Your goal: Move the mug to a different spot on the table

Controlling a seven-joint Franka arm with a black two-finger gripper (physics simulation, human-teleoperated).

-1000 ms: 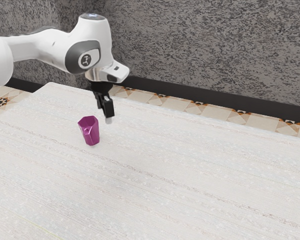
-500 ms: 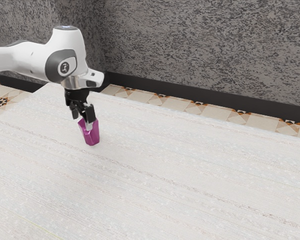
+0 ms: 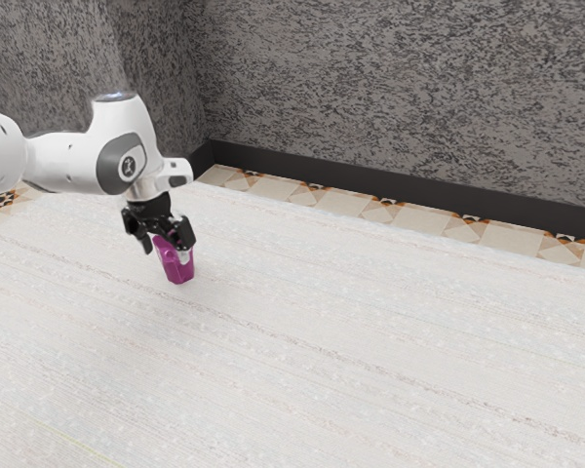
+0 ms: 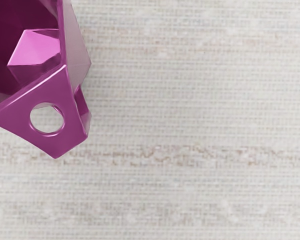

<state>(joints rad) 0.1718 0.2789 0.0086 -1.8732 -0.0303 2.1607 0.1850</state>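
Exterior view: tool (image 3: 164, 243) has lowered over mug (image 3: 176, 269), fingers spread, gripping nothing.

Readable text: none.
Joint cap (image 3: 123, 166): a small white emblem, too small to read, up the arm from the gripper (image 3: 164, 244).

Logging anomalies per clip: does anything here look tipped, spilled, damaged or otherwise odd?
Nothing stands out. The magenta mug stands upright on the table, intact, with the gripper low over its rim; no spill shows.
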